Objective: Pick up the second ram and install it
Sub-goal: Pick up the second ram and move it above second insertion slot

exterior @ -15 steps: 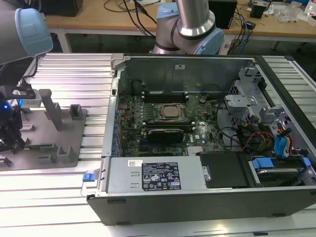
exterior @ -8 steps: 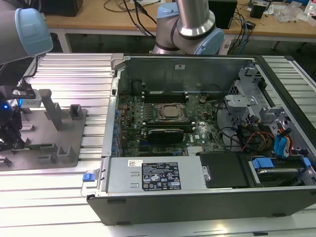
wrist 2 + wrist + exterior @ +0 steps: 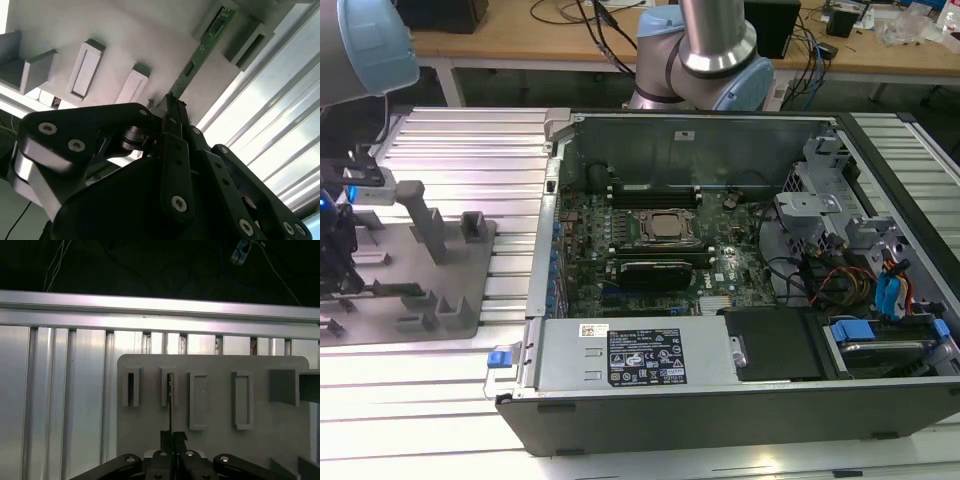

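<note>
The hand [image 3: 171, 104] is pinched shut on one end of the second ram [image 3: 202, 47], a thin green stick on edge whose other end sits in a slot of the grey tray [image 3: 125, 30]. The tray lies on the ribbed desk [image 3: 60, 390], well apart from the open computer case [image 3: 720, 420].

The black gripper [image 3: 171, 104] has its 2 fingers pressed together on the near end of the second ram [image 3: 200, 50], a thin green circuit-board stick standing on edge over the grey tray [image 3: 130, 30]. The stick's far end runs into a raised slotted holder [image 3: 212, 22] on the tray. 2 rectangular holders [image 3: 85, 67] with shallow recesses stand on the tray beside the stick, apart from it. Past the tray's edge, on the stick's other side, lies the ribbed aluminium table [image 3: 270, 125], brightly lit.
</note>
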You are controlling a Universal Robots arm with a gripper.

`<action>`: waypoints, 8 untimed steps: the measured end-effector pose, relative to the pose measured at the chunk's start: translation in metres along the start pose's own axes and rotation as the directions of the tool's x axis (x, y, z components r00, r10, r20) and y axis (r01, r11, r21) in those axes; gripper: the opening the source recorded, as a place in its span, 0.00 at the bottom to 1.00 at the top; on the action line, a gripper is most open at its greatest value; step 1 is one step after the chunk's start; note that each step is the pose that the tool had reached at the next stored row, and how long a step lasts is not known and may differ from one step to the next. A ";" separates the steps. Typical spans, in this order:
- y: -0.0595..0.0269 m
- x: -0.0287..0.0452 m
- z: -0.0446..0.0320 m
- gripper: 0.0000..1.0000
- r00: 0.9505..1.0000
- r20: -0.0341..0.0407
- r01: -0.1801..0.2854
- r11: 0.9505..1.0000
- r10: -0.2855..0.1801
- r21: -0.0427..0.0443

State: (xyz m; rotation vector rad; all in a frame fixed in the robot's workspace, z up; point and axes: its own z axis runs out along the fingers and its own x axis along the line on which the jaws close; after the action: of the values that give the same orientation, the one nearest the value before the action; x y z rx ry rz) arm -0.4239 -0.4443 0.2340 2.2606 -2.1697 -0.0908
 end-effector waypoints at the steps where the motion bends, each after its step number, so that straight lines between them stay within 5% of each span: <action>1: 0.0004 -0.0003 -0.0082 0.09 1.000 0.000 0.000 1.000 0.000 0.000; 8: 0.0017 -0.0014 -0.0383 0.09 1.000 0.001 0.001 1.000 -0.001 0.000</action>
State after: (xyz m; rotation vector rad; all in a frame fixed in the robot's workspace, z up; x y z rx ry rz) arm -0.4239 -0.4443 0.2723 2.2626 -2.1687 -0.0919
